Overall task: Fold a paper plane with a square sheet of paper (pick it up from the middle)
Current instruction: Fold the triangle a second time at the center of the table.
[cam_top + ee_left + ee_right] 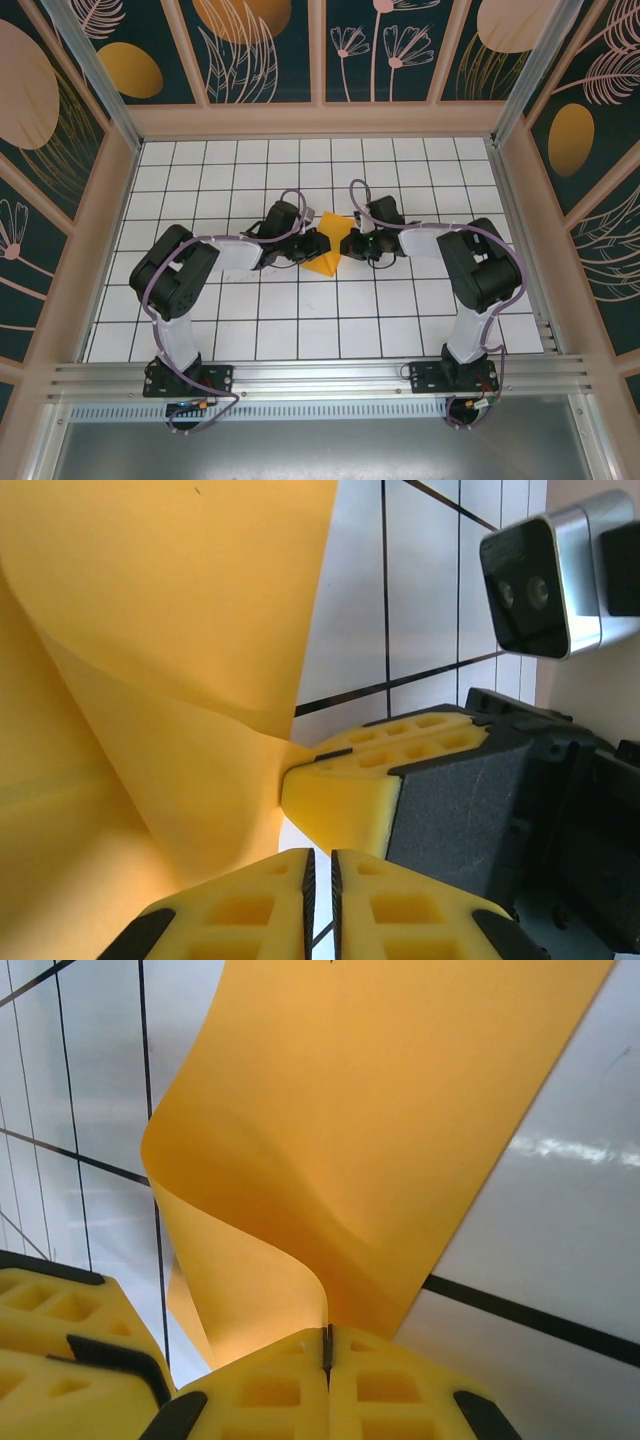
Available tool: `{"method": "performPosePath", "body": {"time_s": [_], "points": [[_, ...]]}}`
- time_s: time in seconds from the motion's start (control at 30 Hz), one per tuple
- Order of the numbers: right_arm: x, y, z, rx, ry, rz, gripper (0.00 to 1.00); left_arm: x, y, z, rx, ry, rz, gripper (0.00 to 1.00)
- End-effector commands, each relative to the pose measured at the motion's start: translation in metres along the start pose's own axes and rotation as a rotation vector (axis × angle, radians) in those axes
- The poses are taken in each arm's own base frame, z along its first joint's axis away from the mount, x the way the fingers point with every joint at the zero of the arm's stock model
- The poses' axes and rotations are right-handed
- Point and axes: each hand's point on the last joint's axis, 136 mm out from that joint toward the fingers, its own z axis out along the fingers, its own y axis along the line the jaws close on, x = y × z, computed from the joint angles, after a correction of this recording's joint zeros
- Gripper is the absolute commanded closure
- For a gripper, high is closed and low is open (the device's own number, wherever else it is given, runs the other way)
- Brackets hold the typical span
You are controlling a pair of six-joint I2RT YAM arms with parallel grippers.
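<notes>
The square sheet of paper (328, 255) is orange-yellow and bent rather than flat, raised off the white gridded table (250, 320) near its middle. In the top view it shows as a pointed, kite-like patch with its lower tip towards the arm bases. The right tool (327, 1345) touches the paper's right side. Its yellow pads are clamped on one edge, and the paper curls up out of the seam between them in a smooth roll. The left tool (320, 865) sits at the paper's left side, facing the right tool across it. Its two pads are slightly apart with a narrow gap between. The paper lies beside one pad, but none of it is pinched there. In the left wrist view, a pad of the right tool meets a corner of the paper.
</notes>
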Motion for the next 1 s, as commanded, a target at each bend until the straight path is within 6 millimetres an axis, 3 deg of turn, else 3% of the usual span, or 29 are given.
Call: {"method": "performPosePath", "body": {"time_s": [0.0, 0.97], "points": [[-0.008, -0.004, 0.000, 0.027, -0.012, -0.016, 0.98, -0.001, -0.006, 0.006, 0.015, 0.014, 0.040, 0.84], [-0.011, -0.013, 0.005, 0.059, -0.010, -0.009, 0.98, 0.008, 0.006, 0.019, -0.009, 0.061, 0.024, 0.85]]}}
